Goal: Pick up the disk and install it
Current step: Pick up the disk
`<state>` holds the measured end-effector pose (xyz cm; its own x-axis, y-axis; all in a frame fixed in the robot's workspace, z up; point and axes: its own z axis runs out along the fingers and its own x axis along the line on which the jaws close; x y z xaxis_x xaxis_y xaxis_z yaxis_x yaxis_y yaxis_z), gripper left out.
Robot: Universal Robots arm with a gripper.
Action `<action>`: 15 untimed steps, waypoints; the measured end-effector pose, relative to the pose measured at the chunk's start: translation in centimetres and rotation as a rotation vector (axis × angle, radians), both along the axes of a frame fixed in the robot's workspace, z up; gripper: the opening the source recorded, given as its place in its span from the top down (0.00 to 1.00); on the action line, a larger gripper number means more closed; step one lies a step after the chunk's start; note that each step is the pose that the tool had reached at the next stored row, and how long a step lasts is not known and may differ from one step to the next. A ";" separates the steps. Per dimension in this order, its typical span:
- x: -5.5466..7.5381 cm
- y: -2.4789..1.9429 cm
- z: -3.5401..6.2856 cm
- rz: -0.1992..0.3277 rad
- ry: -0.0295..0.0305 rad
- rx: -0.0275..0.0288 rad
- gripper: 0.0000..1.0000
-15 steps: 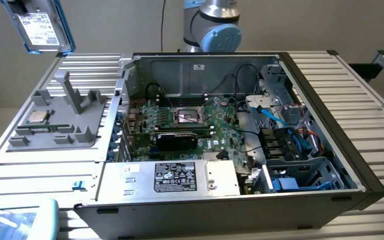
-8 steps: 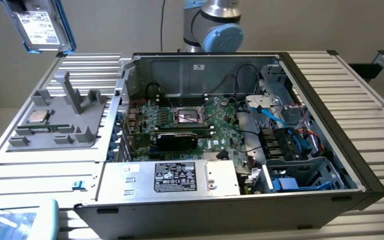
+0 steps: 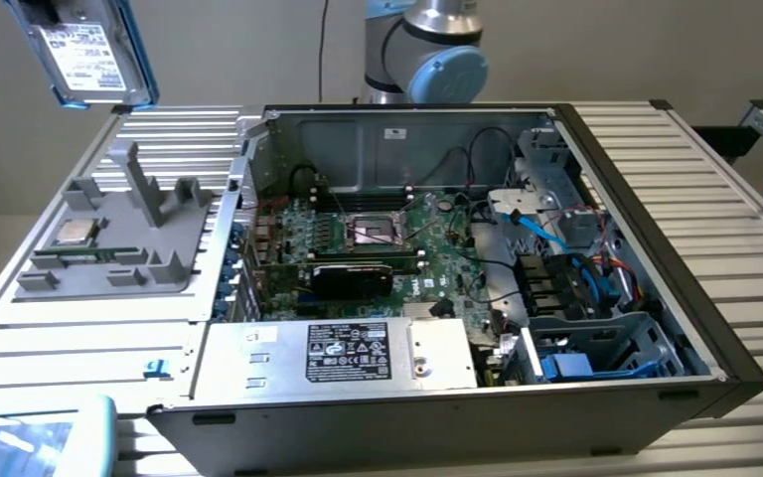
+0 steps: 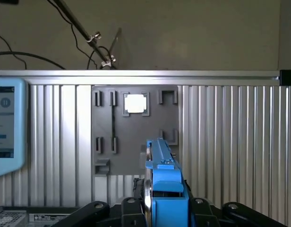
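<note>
The disk (image 3: 83, 55), a silver-grey drive with a white label in a blue carrier frame, hangs high in the air at the exterior view's upper left, above and behind the grey fixture (image 3: 116, 234). In the wrist view the disk (image 4: 162, 179) shows edge-on, its blue frame standing upright between the black fingers of my gripper (image 4: 163, 210), which is shut on it. Below it lie the ribbed metal table and the grey fixture (image 4: 136, 142).
The open computer case (image 3: 647, 229) takes up the middle of the table, with a motherboard, a silver power supply (image 3: 355, 353) and a drive cage (image 3: 594, 348) with blue cables. A small silver chip (image 3: 76, 232) sits on the fixture. A blue-edged screen (image 3: 24, 437) lies near the front left corner.
</note>
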<state>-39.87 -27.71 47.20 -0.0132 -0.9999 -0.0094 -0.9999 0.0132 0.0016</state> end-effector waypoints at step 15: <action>1.9 -3.96 0.74 0.000 0.0265 0.0126 0.63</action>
<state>-37.95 -31.67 47.94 -0.0138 -0.9997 -0.0216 -0.9995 0.0132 0.0283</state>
